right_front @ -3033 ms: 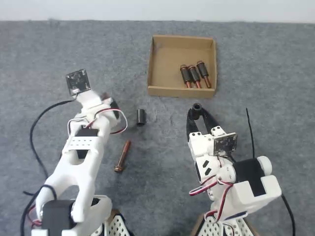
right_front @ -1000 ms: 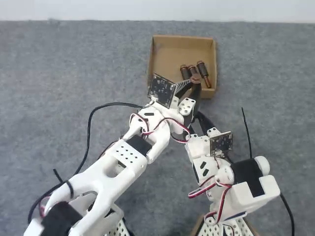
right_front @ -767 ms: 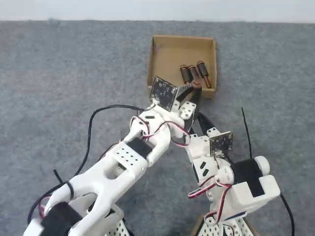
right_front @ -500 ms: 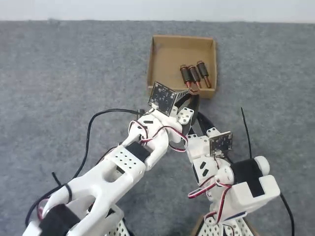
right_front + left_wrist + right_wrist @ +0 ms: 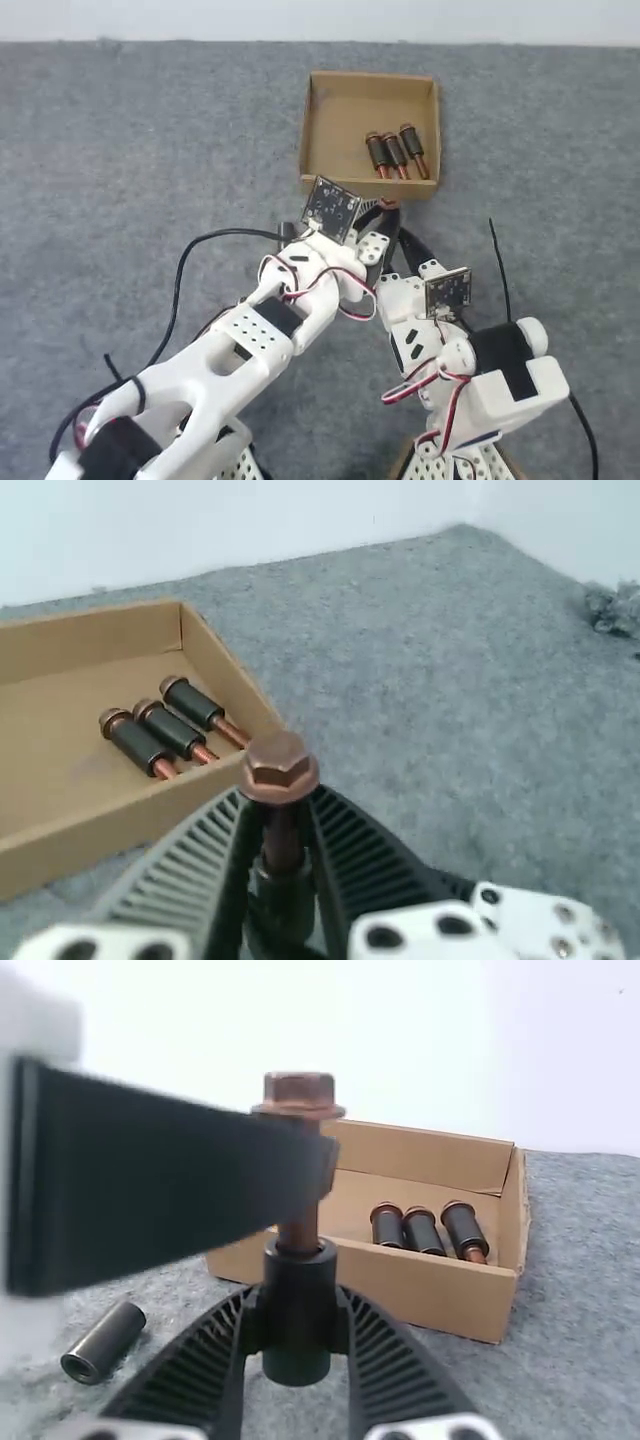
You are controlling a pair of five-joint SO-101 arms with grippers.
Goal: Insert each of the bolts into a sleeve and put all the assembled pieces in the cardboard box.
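My right gripper (image 5: 298, 1335) is shut on a black sleeve (image 5: 298, 1310) and holds it upright just in front of the cardboard box (image 5: 320, 184). My left gripper (image 5: 278, 830) is shut on a copper bolt (image 5: 280, 770) by its shank, hex head up. The bolt (image 5: 298, 1225) has its lower end inside the sleeve's mouth. From above, the bolt's head (image 5: 389, 205) sits by the box's front wall, with the left arm crossed over to the right one. Three assembled pieces (image 5: 397, 153) lie in the box. A loose sleeve (image 5: 103, 1342) lies on the carpet.
The grey carpet (image 5: 150, 150) covers the whole table. The loose sleeve (image 5: 283, 231) peeks out beside the left arm's wrist. The box's left half (image 5: 340, 125) is bare cardboard. A black cable (image 5: 200, 250) trails from the left arm.
The left arm took the bolt off the carpet and swung across to the right gripper. Over the last second it drew back from the box's front wall and lowered the bolt onto the held sleeve.
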